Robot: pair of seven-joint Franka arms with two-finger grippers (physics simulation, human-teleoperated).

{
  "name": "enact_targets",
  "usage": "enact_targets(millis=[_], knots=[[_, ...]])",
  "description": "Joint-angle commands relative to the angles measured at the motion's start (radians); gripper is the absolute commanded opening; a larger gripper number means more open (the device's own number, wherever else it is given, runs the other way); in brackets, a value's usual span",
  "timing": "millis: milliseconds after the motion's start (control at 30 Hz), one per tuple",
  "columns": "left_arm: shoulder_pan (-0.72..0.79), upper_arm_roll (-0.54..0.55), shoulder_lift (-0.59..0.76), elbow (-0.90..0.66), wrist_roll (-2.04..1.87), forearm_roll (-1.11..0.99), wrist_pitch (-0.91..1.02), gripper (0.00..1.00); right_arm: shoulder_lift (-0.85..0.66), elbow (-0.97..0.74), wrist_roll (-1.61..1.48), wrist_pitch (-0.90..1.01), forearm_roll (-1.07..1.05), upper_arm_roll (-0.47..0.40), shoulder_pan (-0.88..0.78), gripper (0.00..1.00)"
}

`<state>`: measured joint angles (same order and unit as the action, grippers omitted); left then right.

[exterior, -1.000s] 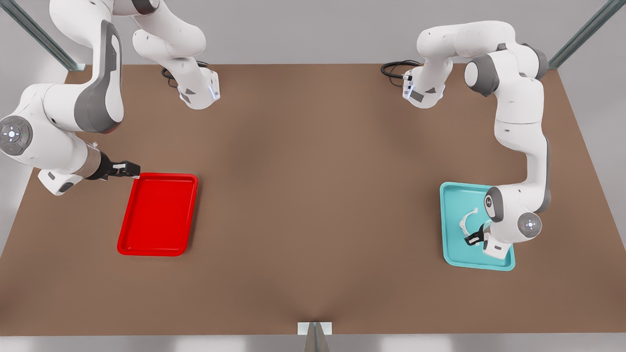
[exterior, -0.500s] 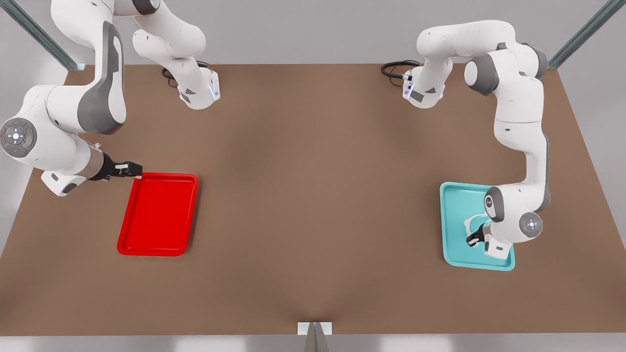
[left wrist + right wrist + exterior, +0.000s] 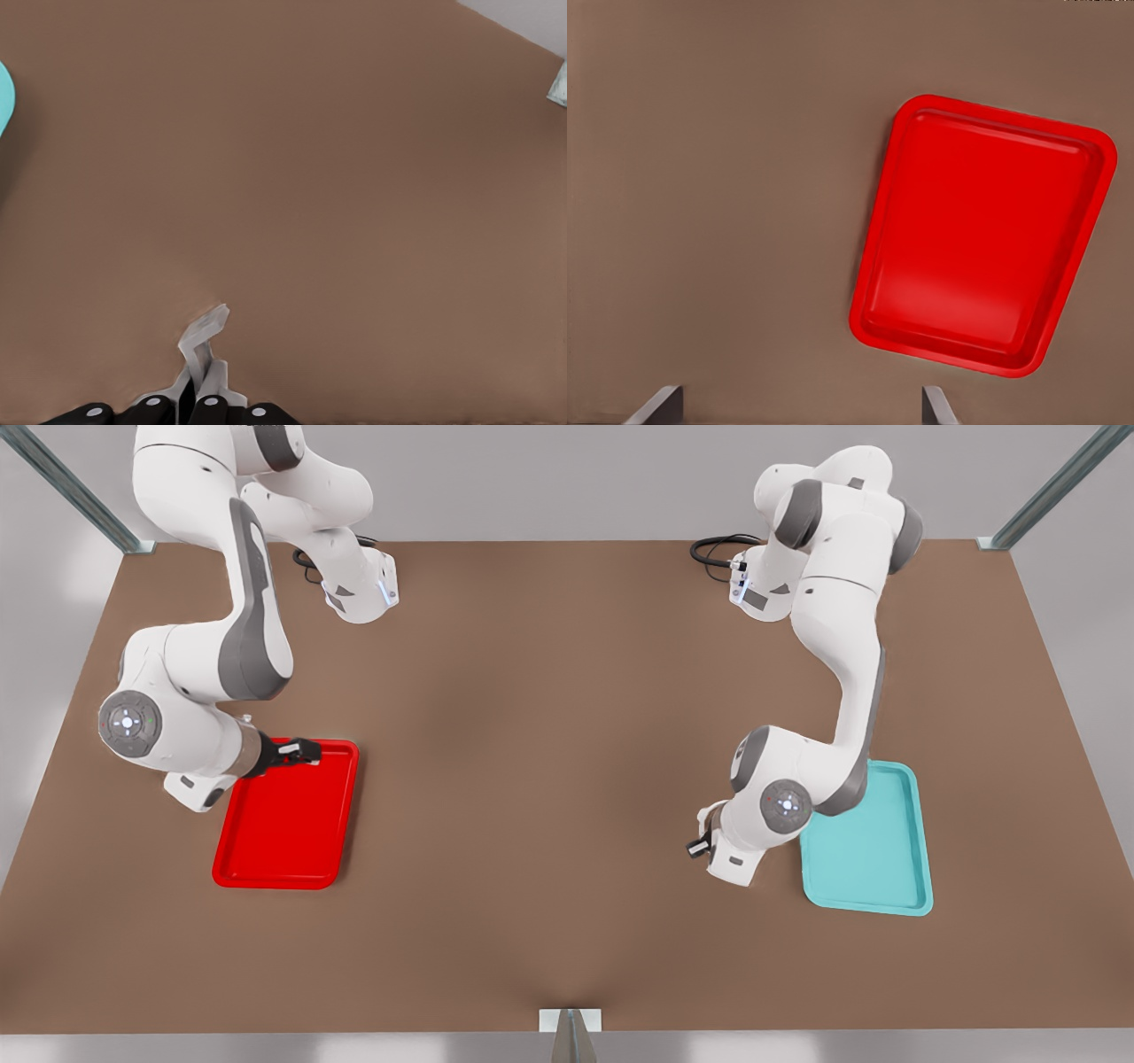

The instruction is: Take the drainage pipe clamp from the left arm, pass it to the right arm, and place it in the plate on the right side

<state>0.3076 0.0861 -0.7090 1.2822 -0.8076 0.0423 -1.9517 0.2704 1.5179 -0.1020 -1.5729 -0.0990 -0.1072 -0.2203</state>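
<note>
Even, soft overhead light; faint shadows under arms, no glare.

I see a glossy red plate (image 3: 283, 850) and a glossy teal tray (image 3: 873, 886), both plastic-looking, a matt brown table (image 3: 567, 735), and smooth white arm shells (image 3: 833, 638)

Brown table (image 3: 549, 779), red plate (image 3: 288, 841), teal tray (image 3: 873, 859) lying well apart

Left gripper (image 3: 700, 847) clamped, right gripper (image 3: 312, 751) spread, both raised
</note>
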Motion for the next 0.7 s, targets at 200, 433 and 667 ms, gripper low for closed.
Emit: enact_targets(millis=[200,433,667], knots=[[0.151,0.047,-0.075,-0.173,-1.562,0.007,0.048,0.21,0.003,0.139,-0.079,-0.332,-0.133,0.000,-0.140,1.00],[0.194,0.077,-0.158,-0.261,-1.693,0.007,-0.082,0.21,0.010,0.189,0.108,-0.502,-0.136,0.000,-0.274,1.00],[0.203,0.098,-0.171,-0.271,-1.657,0.007,-0.107,0.21,0.075,0.163,0.209,-0.584,-0.160,0.000,-0.343,1.00]])
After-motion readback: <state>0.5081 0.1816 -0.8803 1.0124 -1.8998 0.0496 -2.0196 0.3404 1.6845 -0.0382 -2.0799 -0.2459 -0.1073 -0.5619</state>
